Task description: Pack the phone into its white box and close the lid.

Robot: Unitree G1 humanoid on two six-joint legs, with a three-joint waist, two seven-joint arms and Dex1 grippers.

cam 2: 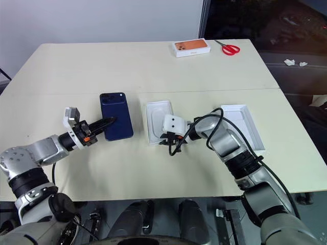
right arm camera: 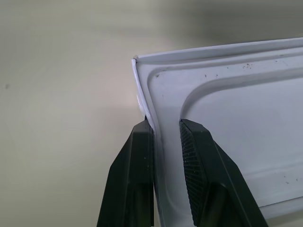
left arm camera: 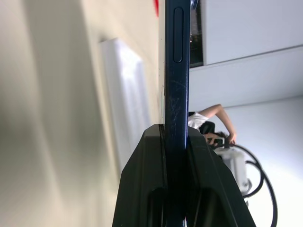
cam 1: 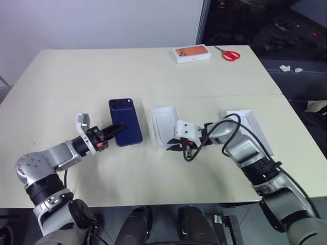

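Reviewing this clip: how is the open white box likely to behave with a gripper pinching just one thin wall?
The white box looks thin-walled and shallow, so probably light and apt to slide on the table. The right gripper straddles one wall near a corner; that wall may flex. Held off-centre, it would likely pivot if pushed.

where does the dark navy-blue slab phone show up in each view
Left eye view: dark navy-blue slab phone, left of centre, gripped by the left gripper.
Right eye view, left of centre.
Left wrist view: edge-on, centre.
Right wrist view: not in it.
Shared landmark: shallow white box.
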